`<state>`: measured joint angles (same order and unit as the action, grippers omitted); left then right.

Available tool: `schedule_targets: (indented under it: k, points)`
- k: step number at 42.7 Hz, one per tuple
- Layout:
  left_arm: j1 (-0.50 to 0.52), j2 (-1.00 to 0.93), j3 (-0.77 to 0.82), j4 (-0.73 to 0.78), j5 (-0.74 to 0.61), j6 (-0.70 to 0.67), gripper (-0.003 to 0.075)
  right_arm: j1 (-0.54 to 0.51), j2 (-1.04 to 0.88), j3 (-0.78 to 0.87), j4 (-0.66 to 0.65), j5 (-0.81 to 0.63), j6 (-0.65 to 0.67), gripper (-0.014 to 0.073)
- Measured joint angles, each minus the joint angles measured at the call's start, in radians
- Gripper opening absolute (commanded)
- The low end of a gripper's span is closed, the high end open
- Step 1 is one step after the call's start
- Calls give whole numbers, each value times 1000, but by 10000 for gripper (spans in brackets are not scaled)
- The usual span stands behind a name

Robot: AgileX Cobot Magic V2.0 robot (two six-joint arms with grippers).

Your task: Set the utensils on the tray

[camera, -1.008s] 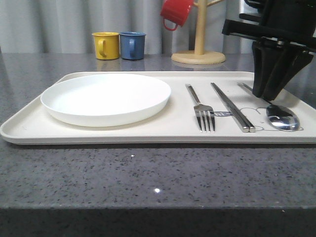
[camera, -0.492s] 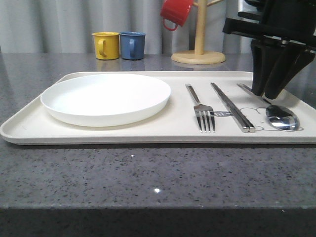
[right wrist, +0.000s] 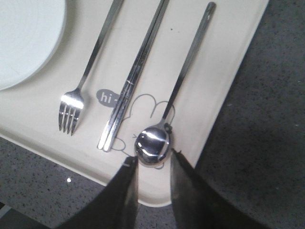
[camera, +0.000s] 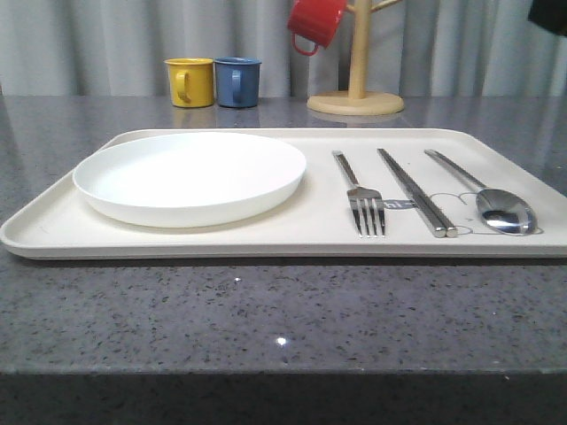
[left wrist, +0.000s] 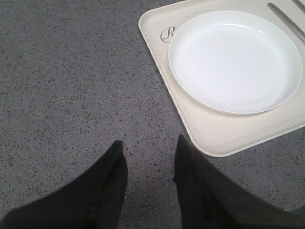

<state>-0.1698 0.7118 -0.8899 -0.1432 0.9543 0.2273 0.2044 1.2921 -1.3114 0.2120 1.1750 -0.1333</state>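
I see the fork [camera: 363, 197], the chopsticks [camera: 416, 191] and the spoon [camera: 493, 199] all lying flat on the tray [camera: 221, 239], side by side to the right of the white plate [camera: 190, 173], handles pointing away from me. The spoon sits nearest the tray's right edge, its bowl over the rabbit drawing [right wrist: 143, 107]. From the wrist camera my right gripper [right wrist: 153, 167] hangs above the spoon bowl with its fingers apart and nothing between them. My left gripper [left wrist: 147, 157] is parked over bare counter [left wrist: 71, 71] beside the tray's corner, fingers also apart and empty.

I judge the placing done, so the step in hand is a clean retreat. I want to lift the right arm straight up before swinging it away, so a fingertip cannot clip the spoon and skid it toward the rim.
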Motion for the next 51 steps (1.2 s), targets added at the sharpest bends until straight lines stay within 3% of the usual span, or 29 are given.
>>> schedule_targets:
  k: [17,25,38,41,46,51]
  points:
    - [0,0,0,0,0,0,238,0,-547,399,-18,-273,-23,204]
    - [0,0,0,0,0,0,238,0,-761,536,-18,-303,-23,204]
    - [0,0,0,0,-6,0,238,0,-871,617,-65,-322,-23,197]
    - [0,0,0,0,-6,0,233,0,-872,617,-74,-323,-23,136]
    - [0,0,0,0,-6,0,122,0,-872,617,-79,-325,-23,-66]
    - [0,0,0,0,-6,0,-18,0,-872,617,-79,-329,-23,-67]
